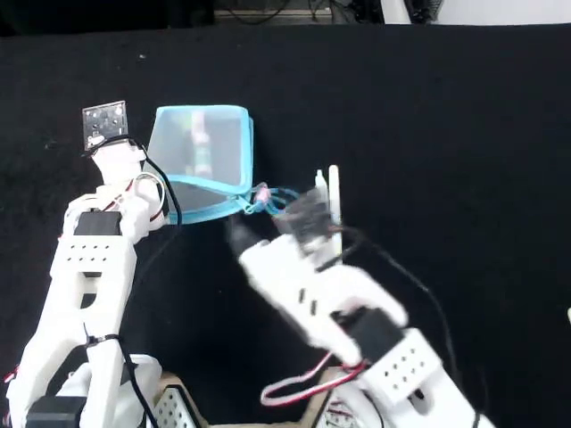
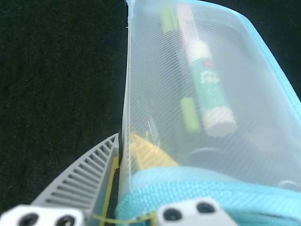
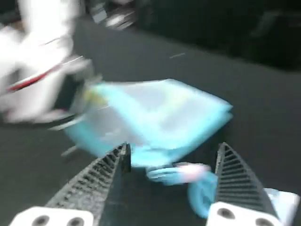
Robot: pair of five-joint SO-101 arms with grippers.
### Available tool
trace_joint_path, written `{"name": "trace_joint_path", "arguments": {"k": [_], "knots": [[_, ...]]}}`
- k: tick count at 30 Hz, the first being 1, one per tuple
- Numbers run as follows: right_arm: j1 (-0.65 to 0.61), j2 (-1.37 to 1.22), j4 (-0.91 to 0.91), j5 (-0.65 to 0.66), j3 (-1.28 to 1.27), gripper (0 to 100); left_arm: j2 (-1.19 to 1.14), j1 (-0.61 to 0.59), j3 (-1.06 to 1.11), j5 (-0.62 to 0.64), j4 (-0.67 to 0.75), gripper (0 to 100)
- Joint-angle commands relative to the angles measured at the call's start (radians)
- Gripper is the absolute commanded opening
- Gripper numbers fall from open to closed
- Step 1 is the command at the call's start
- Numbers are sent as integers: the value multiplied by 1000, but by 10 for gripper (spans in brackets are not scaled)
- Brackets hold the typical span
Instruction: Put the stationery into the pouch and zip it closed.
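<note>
Counter (image 1: 464, 134): covered in matte black, spreading across the whole high view.
Beyond the far edge: dark cables (image 1: 268, 11) lie along a grey strip.
Far right corner: a white surface (image 1: 500, 11) stands behind the counter.
Right edge: a small white scrap (image 1: 568, 314) on the black; what it is cannot be told.

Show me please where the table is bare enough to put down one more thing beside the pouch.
Widest free patch: the black table to the right of the right arm, up to the far edge. Also free: the far strip beyond the pouch. Crowded: between the left arm and the right gripper, where the pouch and its zipper cord lie.
</note>
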State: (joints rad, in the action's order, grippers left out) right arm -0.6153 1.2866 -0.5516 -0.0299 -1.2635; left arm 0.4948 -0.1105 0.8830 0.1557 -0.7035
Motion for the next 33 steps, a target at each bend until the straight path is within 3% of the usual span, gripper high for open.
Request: {"name": "trace_joint_path", "arguments": {"k": [1,6,10,25,33], "knots": [[290,56,20,-58,15,238,-23,2,41,14,-3,30],[526,56,245,-166,-133,206,-23,2,41,14,-3,30],[608,56,440,-273,-228,208,-23,2,41,14,-3,30],[479,45,377,-95,-234,204,-23,1,42,14,-3,30],[480,-326,250,-98,19,204,-23,1,73,12,43,30]]}}
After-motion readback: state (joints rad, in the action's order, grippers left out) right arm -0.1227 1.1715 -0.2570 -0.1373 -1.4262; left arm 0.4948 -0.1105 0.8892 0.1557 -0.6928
